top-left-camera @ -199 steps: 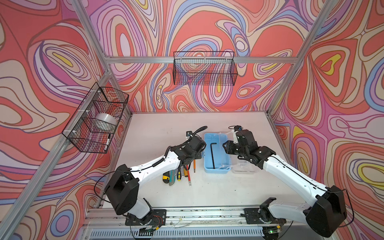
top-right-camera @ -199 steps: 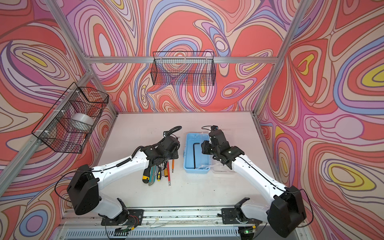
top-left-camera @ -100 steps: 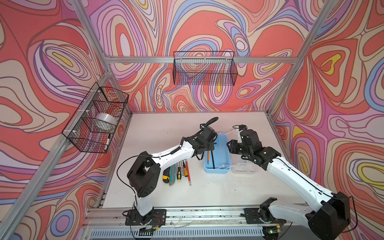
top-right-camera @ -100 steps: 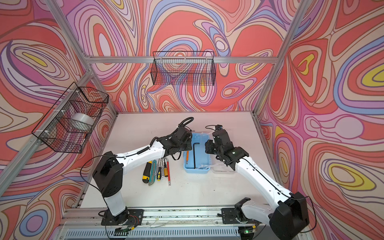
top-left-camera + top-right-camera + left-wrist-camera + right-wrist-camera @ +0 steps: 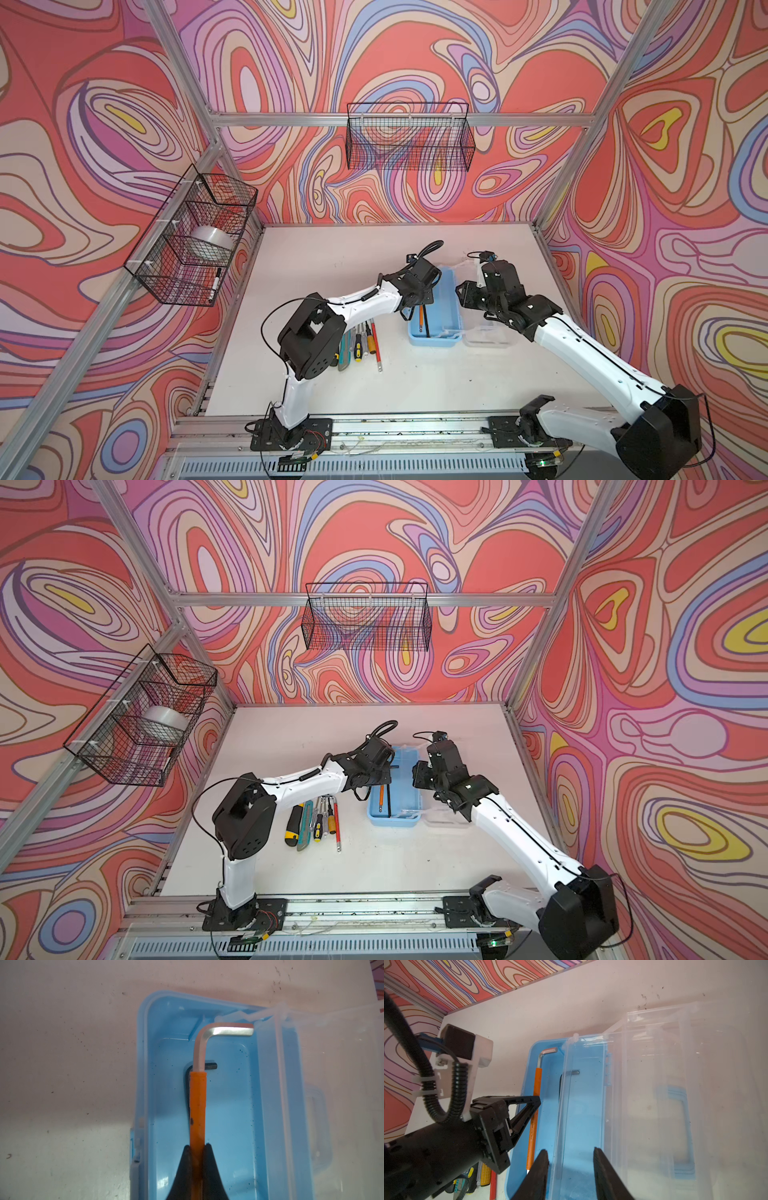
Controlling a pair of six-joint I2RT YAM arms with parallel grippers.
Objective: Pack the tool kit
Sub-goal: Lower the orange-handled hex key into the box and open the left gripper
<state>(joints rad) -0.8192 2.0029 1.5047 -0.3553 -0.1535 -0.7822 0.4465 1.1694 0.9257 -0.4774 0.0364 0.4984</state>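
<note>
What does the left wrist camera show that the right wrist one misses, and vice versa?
Only left wrist: a clasp on the blue base's outer wall. Only right wrist: the right gripper, open and empty above the box, plus screwdriver handles. Both: the left gripper shut on the orange-sleeved hex key, and a black hex key in the base.

Your left arm (image 5: 353, 299) reaches from the lower left up to mid-frame in both top views, elbow bent, left gripper (image 5: 197, 1147) clamped on a hex key (image 5: 198, 1105). Your right arm (image 5: 582, 345) stretches in from the lower right, right gripper (image 5: 571, 1152) just beside the left, jaws parted.
</note>
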